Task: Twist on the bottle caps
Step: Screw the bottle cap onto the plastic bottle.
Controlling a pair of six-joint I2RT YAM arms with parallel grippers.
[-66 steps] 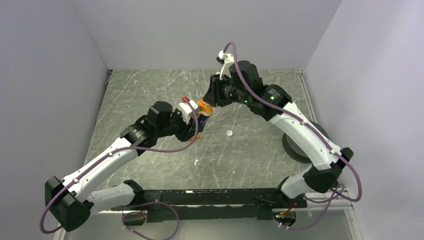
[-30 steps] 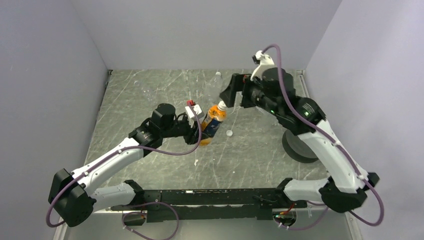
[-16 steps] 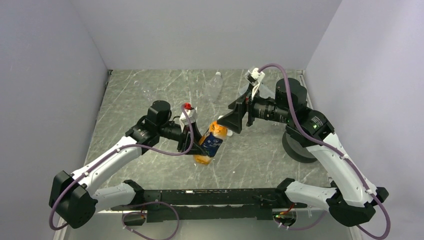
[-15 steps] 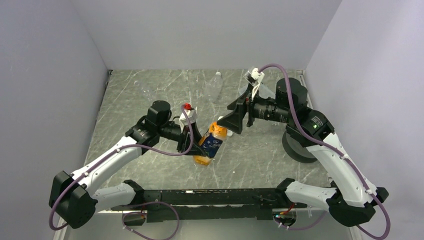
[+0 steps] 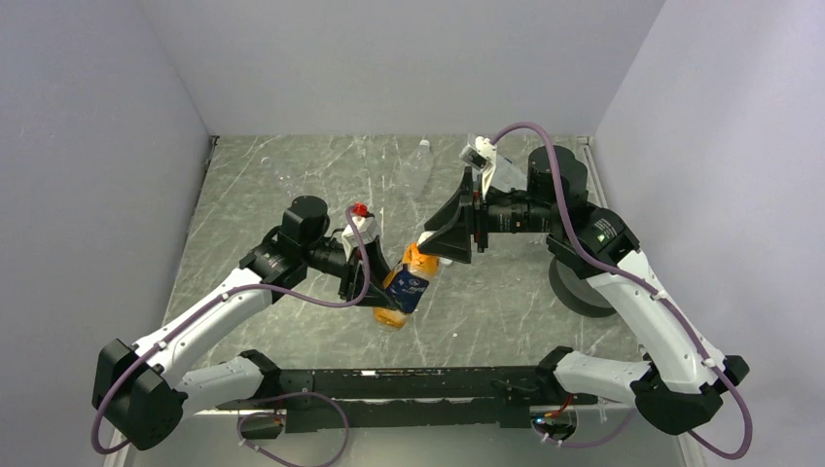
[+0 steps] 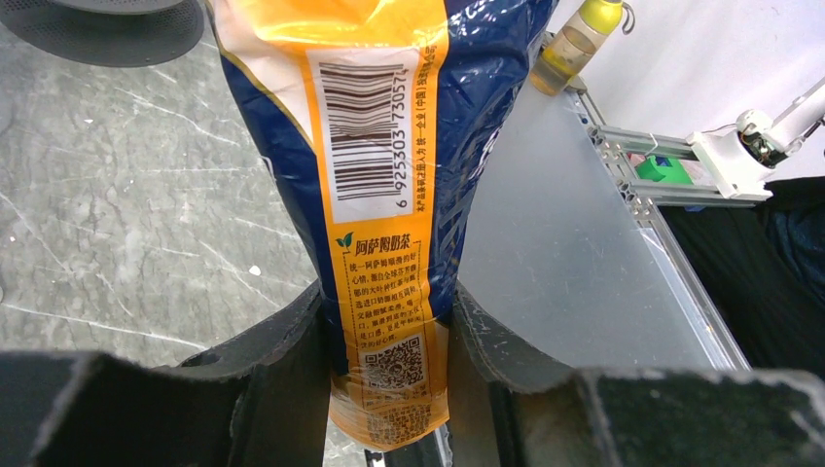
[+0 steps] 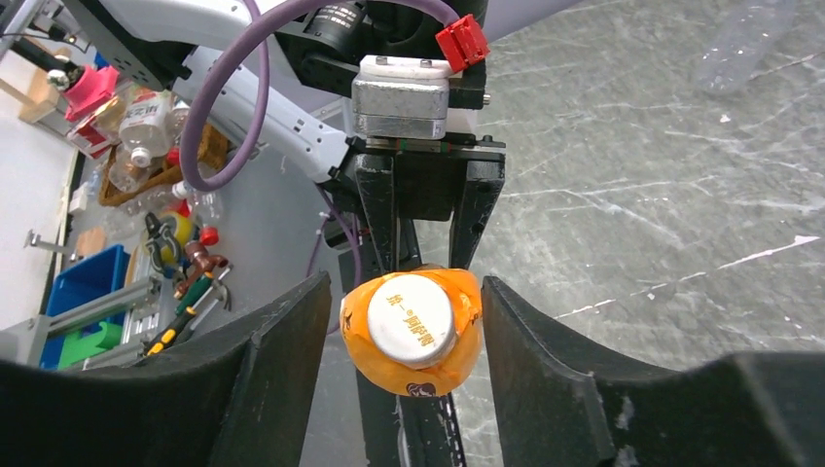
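Observation:
My left gripper [image 5: 381, 282] is shut on the orange-amber bottle [image 5: 399, 289] and holds it tilted above the table, neck pointing up and right. In the left wrist view its fingers [image 6: 282, 360] clamp the lower part of the orange and blue label [image 6: 384, 175]. A white cap [image 7: 413, 318] sits on the bottle's neck. My right gripper [image 5: 440, 251] faces the cap end-on. Its jaws stand open on either side of the cap and the orange shoulder [image 7: 443, 365], touching neither.
A clear bottle [image 5: 418, 163] lies at the back of the marble table [image 5: 292, 165]; it also shows in the right wrist view [image 7: 739, 44]. A large black disc [image 5: 576, 284] lies at the right, under the right arm. Grey walls enclose three sides.
My left gripper has carried the bottle nearer and tilted it further. My right gripper drew back from the bottle's top, then swung round and now faces the cap with jaws open.

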